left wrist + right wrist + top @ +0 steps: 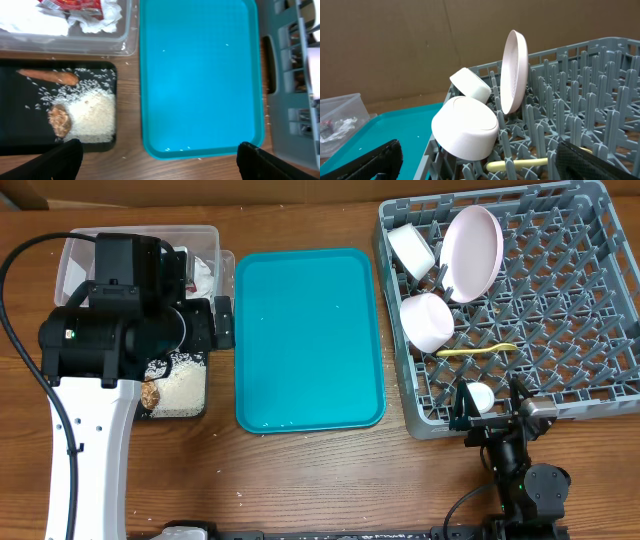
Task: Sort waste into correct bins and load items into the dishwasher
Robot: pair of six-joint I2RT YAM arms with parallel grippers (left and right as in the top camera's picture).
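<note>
Lab-style robot workbench: wooden table (320, 480), brown cardboard backdrop (395, 40), grey dish rack (570, 310).

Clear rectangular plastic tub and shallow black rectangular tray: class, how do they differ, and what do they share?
The clear rectangular plastic tub is transparent and deeper; the shallow black rectangular tray is opaque. Tub holds crumpled white napkins, red snack wrapper; tray holds loose white rice. Both are rectangular.
</note>
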